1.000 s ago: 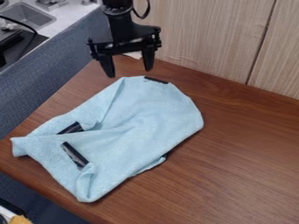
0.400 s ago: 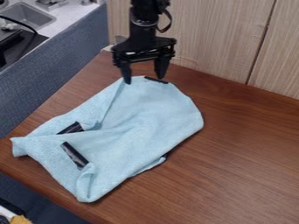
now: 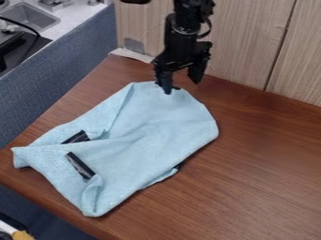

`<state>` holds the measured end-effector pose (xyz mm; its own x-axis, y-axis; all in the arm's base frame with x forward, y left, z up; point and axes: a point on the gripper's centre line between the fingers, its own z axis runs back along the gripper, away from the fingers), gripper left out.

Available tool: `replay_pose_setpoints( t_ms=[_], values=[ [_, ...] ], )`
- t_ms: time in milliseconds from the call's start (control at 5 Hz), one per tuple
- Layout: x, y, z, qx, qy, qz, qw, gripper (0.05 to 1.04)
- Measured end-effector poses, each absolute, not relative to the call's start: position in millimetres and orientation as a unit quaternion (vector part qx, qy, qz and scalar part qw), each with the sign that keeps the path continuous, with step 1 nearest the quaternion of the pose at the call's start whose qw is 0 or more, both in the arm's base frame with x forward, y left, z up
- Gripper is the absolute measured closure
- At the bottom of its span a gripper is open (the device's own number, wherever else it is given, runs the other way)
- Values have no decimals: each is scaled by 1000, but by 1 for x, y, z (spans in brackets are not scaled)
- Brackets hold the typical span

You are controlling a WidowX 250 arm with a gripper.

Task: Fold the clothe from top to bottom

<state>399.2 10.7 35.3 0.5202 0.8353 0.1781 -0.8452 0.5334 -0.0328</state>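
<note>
Wooden table (image 3: 263,164), one blue cloth (image 3: 150,133); one end effector (image 3: 182,86), two fingers (image 3: 197,72) apart

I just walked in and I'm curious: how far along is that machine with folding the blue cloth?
Done: no top-to-bottom fold yet; the blue cloth lies spread, its lower end creased. In hand: nothing; the gripper hangs open at the top edge. Left, it seems: grip that edge, bring it down over the rest and let go.
</note>
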Motion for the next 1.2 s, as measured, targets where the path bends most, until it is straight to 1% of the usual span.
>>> replay_pose_setpoints(
  t_ms=[200, 400, 600, 800, 1000, 1200],
  values=[
    [405, -1, 17, 34, -73, 480, 874, 83],
    [410, -1, 9, 52, -65, 482, 872, 134],
    [416, 4, 8, 68, -69, 482, 871, 346],
    [416, 6, 8, 74, -71, 484, 869, 650],
    [414, 4, 9, 70, -62, 480, 872, 887],
    [421, 2, 16, 59, -66, 472, 877, 1011]
  ],
)
